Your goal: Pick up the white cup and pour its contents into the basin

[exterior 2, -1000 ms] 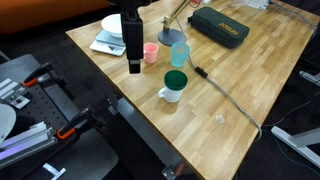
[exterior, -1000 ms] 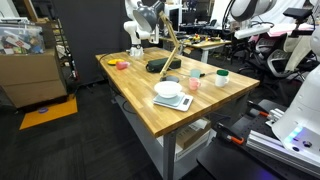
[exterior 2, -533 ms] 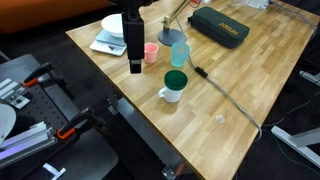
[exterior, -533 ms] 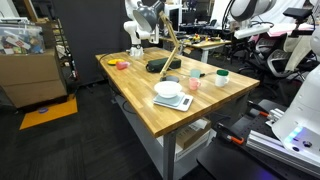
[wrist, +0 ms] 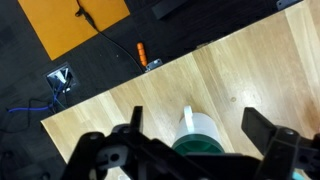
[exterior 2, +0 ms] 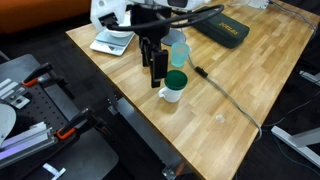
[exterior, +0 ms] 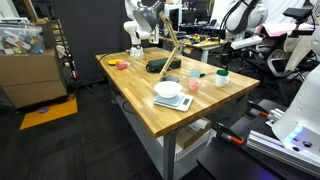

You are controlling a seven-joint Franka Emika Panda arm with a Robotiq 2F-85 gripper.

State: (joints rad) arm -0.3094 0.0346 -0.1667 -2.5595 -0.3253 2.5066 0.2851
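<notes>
**Hand state.** The hand is open, with its jaws spread wide and nothing held.

**Wrist view, left to right.** One finger stands at the left, the white cup sits in the gap, and the opposite finger stands at the right. The cup lies ahead of the fingertips and below them, close to the centre line of the hand. No contact is visible.

**Cup attitude.** The cup stands upright on the wooden surface. Its long axis is vertical and its green-tinted mouth faces up toward the hand. A white lug, probably the handle, projects from the cup wall toward the top of the wrist view, crosswise to the line along which the jaws close. Judgement: the jaws can close on the plain wall without meeting the handle, provided the hand descends without rotating.

**Exterior view, left to right.** The hand hangs vertically. The white cup stands just beside the fingertips, on their right. The tips are above the rim. A light blue cup stands near the hand, on its far side.

**Basin.** The basin is white and low, and lies well apart from the hand across the surface. Judgement: a long carry follows the grasp.
</notes>
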